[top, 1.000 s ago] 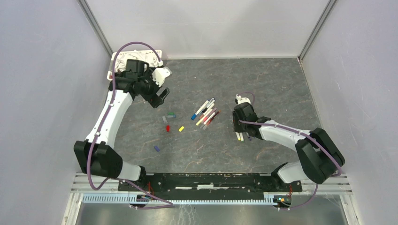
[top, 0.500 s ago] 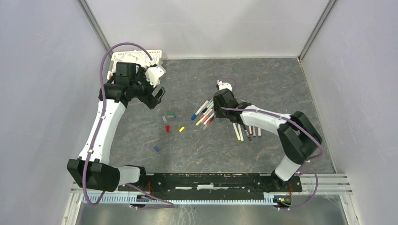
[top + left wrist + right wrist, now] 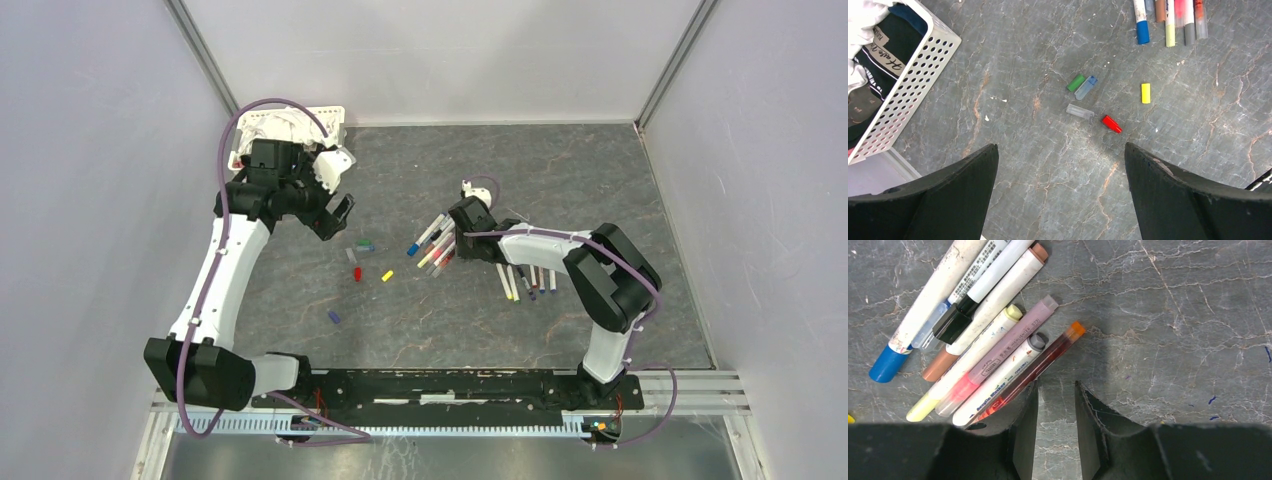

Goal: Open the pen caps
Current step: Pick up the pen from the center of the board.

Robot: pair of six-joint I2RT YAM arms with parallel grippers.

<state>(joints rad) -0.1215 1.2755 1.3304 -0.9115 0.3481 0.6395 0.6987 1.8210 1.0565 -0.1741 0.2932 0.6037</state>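
Currently, your right claw [image 3: 1056, 390] hangs narrowly parted and empty over the grey marbled desk [image 3: 1173, 315]. The slim white-barrelled capped marker pens [image 3: 993, 340] lie just beside it, on the left-arm side, long axes diagonal to the jaws. Your left claw [image 3: 1060, 146], spread wide, is farther off.

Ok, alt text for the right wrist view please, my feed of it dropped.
The right gripper, fingers slightly apart and empty, sits just beside about seven pens lying side by side on the grey marbled table. Nearest its fingers is a clear red pen with an orange end; a blue-ended white pen lies farthest off.
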